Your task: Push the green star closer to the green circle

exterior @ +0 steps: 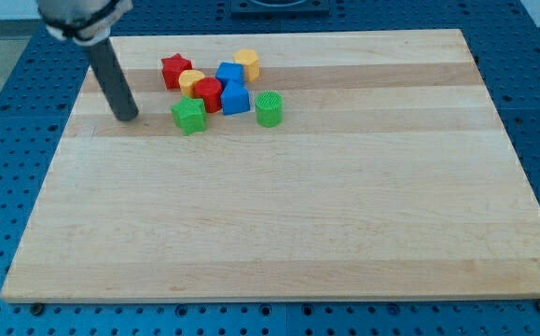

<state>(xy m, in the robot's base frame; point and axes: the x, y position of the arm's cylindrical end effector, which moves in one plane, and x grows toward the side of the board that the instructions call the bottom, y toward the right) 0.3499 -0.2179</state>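
Observation:
The green star (189, 116) lies on the wooden board at the view's upper left. The green circle (269, 109) stands to its right, with a gap between them below the blue blocks. My tip (127, 117) rests on the board to the left of the green star, a short way from it and not touching it.
Above the two green blocks is a tight cluster: a red star (175, 71), a yellow block (192, 81), a red block (208, 94), two blue blocks (235, 98) (229, 73) and a yellow block (247, 64). The board's left edge (64, 140) is close to my tip.

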